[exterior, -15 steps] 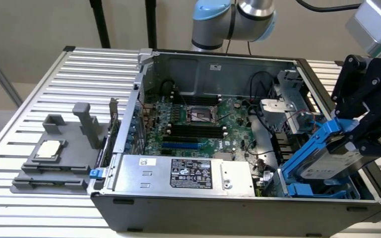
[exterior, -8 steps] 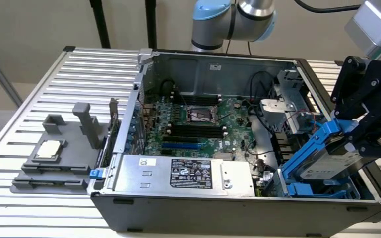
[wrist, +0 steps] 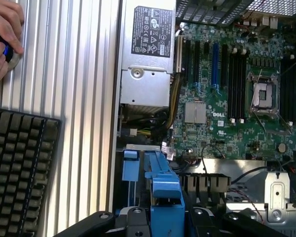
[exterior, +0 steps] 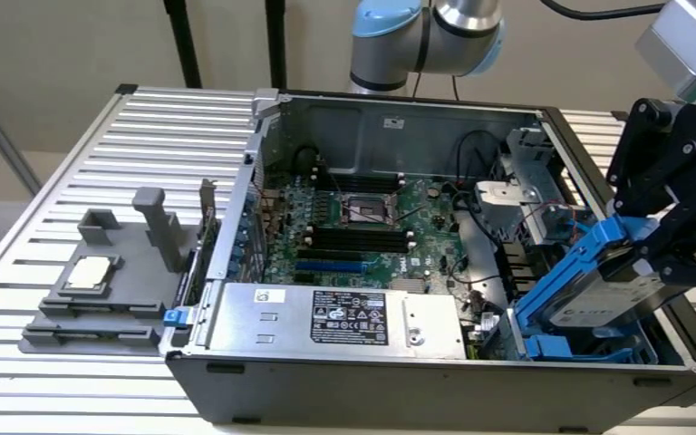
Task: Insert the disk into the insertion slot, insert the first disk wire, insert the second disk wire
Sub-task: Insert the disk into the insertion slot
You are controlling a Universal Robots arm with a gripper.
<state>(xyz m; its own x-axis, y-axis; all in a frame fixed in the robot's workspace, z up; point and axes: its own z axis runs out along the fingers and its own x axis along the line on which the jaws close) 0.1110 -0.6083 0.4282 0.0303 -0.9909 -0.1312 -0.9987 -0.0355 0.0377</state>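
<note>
In the exterior view my gripper [exterior: 641, 261] hangs over the near right corner of the open computer case [exterior: 445, 376], shut on the disk [exterior: 608, 299]. The disk is a silver-grey drive in a bright blue frame. It is held tilted, with its lower end down in the insertion slot [exterior: 572, 349], a bay with blue rails. In the wrist view the blue frame [wrist: 165, 190] runs out from between my black fingers [wrist: 133, 222], beside a blue rail of the slot [wrist: 129, 167]. I cannot tell which of the cables by the drive cage [exterior: 550, 217] are the disk wires.
A grey labelled power-supply box [exterior: 336, 319] lies next to the bay, with the green motherboard [exterior: 361, 227] behind it. A grey fixture [exterior: 101, 281] sits on the slatted table at the exterior view's left. The wrist view has a keyboard [wrist: 19, 168] and a person's hand [wrist: 2, 34].
</note>
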